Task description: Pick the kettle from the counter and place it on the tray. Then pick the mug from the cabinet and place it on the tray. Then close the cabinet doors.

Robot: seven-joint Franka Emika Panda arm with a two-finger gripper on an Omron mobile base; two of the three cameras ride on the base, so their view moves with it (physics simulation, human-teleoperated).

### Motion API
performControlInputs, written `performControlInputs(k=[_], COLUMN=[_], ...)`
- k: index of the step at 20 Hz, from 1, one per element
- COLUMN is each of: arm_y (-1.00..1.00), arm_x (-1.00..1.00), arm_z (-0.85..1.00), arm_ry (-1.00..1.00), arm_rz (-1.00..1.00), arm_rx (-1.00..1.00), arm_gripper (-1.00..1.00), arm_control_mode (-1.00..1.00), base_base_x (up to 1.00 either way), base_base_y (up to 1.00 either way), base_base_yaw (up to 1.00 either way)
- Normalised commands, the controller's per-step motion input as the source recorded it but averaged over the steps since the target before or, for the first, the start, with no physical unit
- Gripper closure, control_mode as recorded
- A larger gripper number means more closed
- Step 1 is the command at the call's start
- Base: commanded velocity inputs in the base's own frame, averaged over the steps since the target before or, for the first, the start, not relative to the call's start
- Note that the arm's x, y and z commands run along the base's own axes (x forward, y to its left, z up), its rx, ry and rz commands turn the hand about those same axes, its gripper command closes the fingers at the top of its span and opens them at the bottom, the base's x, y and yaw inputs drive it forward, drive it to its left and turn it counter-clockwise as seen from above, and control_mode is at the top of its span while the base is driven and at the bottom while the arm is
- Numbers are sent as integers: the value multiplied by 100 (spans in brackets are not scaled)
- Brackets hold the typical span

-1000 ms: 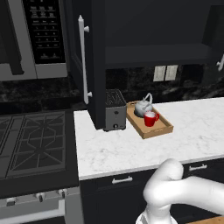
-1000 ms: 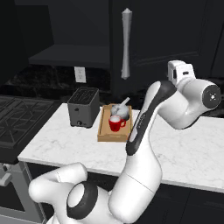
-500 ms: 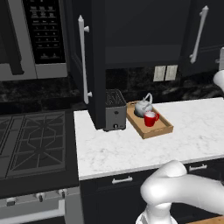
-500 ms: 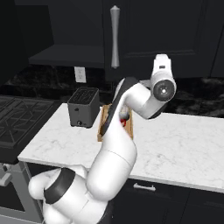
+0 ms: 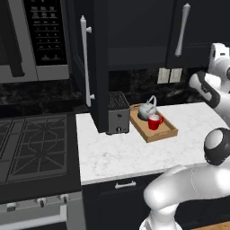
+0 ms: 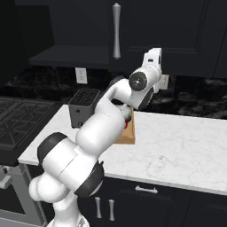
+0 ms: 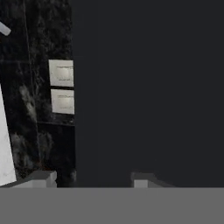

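Observation:
The silver kettle [image 5: 146,109] and the red mug [image 5: 155,121] both stand on the wooden tray [image 5: 164,134] on the white marble counter [image 5: 130,155]. In the right base view my arm covers most of the tray [image 6: 129,135]. The cabinet's left door [image 5: 92,67] stands wide open, its bar handle facing out. The right door [image 5: 197,31] is turned in toward the cabinet front, with dark shelf space [image 5: 134,31] showing between the two. My gripper [image 7: 94,178] is raised at the right door's flat black panel [image 7: 148,87], fingers apart with nothing between them.
A boxy toaster [image 5: 117,112] sits just left of the tray, below the open left door. The microwave [image 5: 38,40] hangs at upper left over the black stovetop [image 5: 33,148]. Two wall outlets [image 5: 170,75] sit on the dark backsplash.
The right cabinet door has swung leftward toward the cabinet front, and my hand has followed it. The fingers have drawn closer together. Kettle, mug and tray are unmoved.

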Motion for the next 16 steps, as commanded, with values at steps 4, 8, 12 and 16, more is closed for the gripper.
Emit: performControlInputs(k=[4,8,12,16], arm_y=[25,22,16,12], arm_x=[79,69,48,-27], arm_z=[-1,-11,-21,24], arm_ry=[2,2,0,1], arm_rz=[-20,-17,-15,-10], arm_rx=[0,-1,-7,-4], arm_gripper=[-100,-100,-100,-100], arm_control_mode=[-100,-100,-100,-100], base_base_x=[0,0,0,0], base_base_y=[0,0,0,0], base_base_yaw=[0,0,0,0])
